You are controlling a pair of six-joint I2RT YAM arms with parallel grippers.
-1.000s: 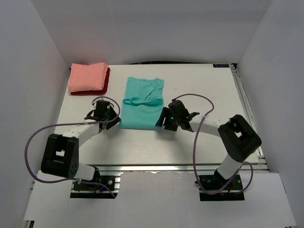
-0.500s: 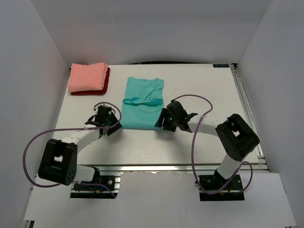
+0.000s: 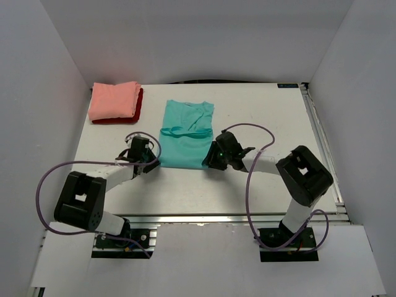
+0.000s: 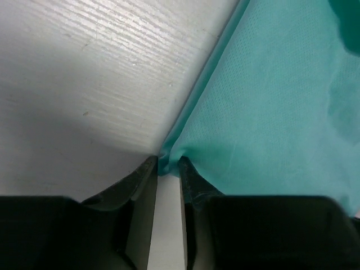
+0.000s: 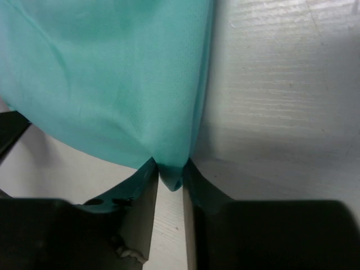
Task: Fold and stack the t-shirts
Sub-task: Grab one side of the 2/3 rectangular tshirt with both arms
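Observation:
A teal t-shirt (image 3: 185, 133), folded into a long strip, lies in the middle of the white table (image 3: 260, 111). My left gripper (image 3: 150, 164) is shut on its near left corner, where the cloth (image 4: 270, 101) bunches between the fingertips (image 4: 169, 162). At the near right corner my right gripper (image 3: 208, 162) is shut on the hem, with a fold of teal cloth (image 5: 112, 84) pinched between its fingertips (image 5: 169, 171). A folded salmon-pink t-shirt (image 3: 114, 99) rests on a folded dark red t-shirt (image 3: 137, 110) at the back left.
White walls close in the table on the left, back and right. A metal rail (image 3: 322, 136) runs along the right edge. Purple cables (image 3: 260, 179) loop off both arms over the near part of the table.
Both grippers have slid in to the teal shirt's near corners and closed on them. The shirts have not moved.

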